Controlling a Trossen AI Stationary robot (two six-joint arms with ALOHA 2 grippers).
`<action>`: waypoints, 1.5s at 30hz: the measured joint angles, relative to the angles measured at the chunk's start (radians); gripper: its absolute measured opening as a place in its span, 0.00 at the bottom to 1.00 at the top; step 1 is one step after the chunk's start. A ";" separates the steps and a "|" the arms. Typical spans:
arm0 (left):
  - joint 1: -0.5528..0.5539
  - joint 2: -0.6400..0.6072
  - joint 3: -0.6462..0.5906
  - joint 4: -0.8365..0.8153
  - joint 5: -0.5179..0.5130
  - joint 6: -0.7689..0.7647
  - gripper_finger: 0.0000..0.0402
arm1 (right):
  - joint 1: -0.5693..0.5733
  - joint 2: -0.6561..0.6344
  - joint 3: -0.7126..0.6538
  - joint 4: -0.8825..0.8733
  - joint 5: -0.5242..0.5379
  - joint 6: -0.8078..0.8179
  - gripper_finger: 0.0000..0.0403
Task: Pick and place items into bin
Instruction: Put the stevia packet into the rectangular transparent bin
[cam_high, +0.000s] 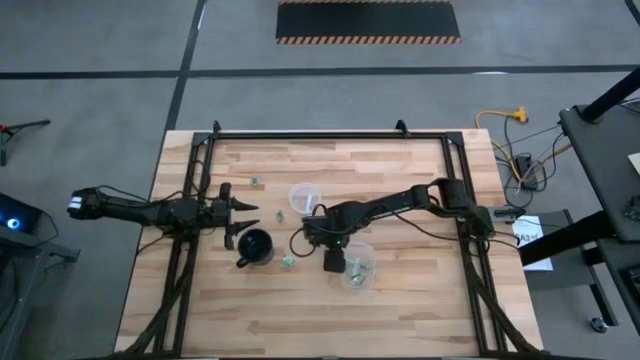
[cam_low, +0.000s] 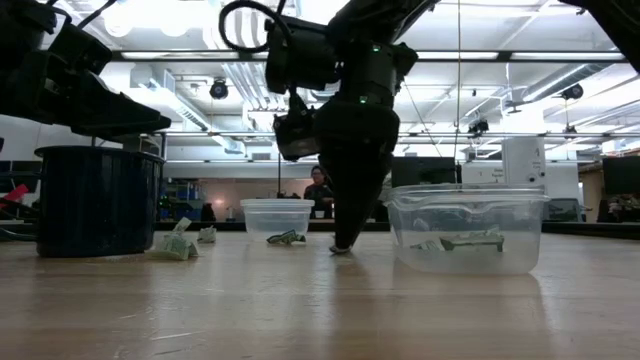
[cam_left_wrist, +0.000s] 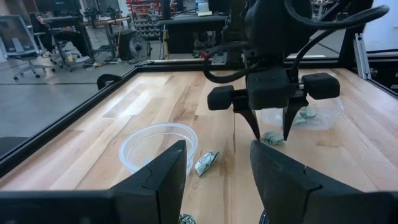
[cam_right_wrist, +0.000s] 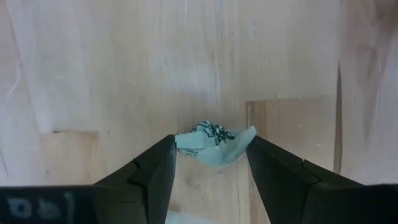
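The items are tiny pale green crumpled pieces. One piece (cam_right_wrist: 214, 144) lies on the table between the open fingers of my right gripper (cam_right_wrist: 211, 158), which points down over it (cam_left_wrist: 272, 138) beside the clear bin (cam_high: 358, 270). That bin (cam_low: 465, 230) holds a few pieces. Other pieces lie loose (cam_high: 290, 262) (cam_high: 280, 214) (cam_high: 256, 181). My left gripper (cam_high: 245, 220) waits open at the table's left, above the black mug (cam_high: 255, 246). My right gripper comes from above, pointing down, one finger (cam_right_wrist: 155, 168) on each side of the piece. The piece's ends (cam_right_wrist: 250, 135) reach right up to the fingers' inner faces; I cannot tell whether they touch. The piece rests on the table.
An empty round clear container (cam_high: 305, 197) stands beyond the right gripper, toward the far edge. A black frame (cam_high: 330, 134) runs round the table's sides. A loose piece (cam_left_wrist: 206, 162) lies next to that container. Bare wood lies toward the near edge.
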 joint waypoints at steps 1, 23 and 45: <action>0.000 0.000 0.000 0.000 0.000 0.000 0.40 | -0.003 0.019 0.017 -0.017 -0.011 -0.004 0.48; 0.000 0.000 0.000 0.000 0.000 0.000 0.40 | -0.003 0.078 0.120 -0.126 0.069 -0.116 0.36; 0.000 0.000 0.000 0.000 0.000 0.000 0.40 | -0.015 0.026 0.112 -0.108 0.064 -0.330 0.03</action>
